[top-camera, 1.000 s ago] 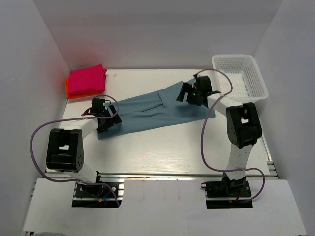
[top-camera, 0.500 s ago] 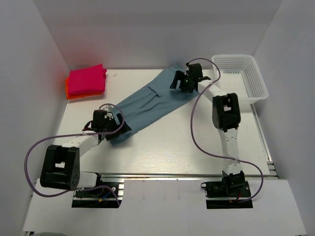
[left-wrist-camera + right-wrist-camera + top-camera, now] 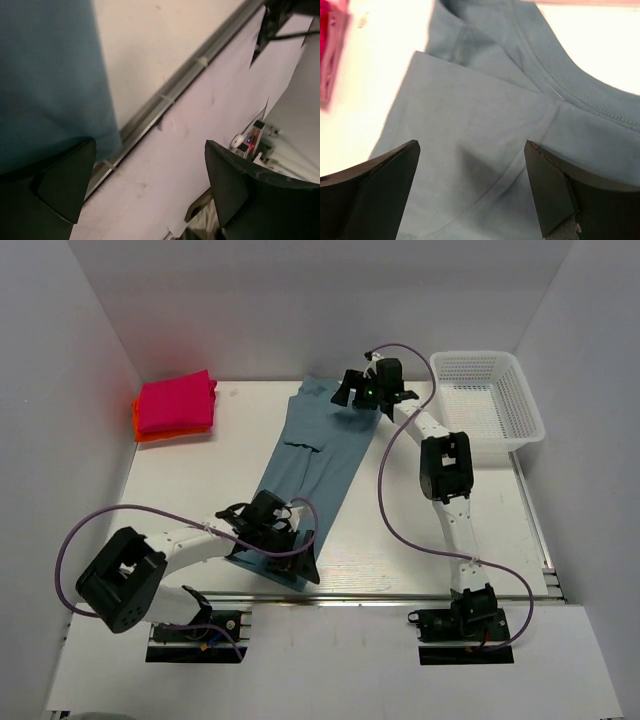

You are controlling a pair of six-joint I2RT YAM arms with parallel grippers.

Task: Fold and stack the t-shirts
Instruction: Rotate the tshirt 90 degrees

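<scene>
The teal-blue t-shirt lies stretched in a long strip from the back middle of the table to its near edge. My left gripper is open at the shirt's near end, by the table's front rail; in the left wrist view the cloth lies under the left finger only. My right gripper is open over the collar end; in the right wrist view its fingers stand wide apart above the cloth. The magenta-pink t-shirt lies folded on the orange-red one at the back left.
A white mesh basket stands at the back right, close to my right arm. The metal front rail runs along the table's near edge, also in the left wrist view. White walls enclose the left, back and right sides.
The teal shirt has swung from lying crosswise to running front to back. My left gripper moved toward the near edge with its end; my right gripper moved back and left with the collar end.
</scene>
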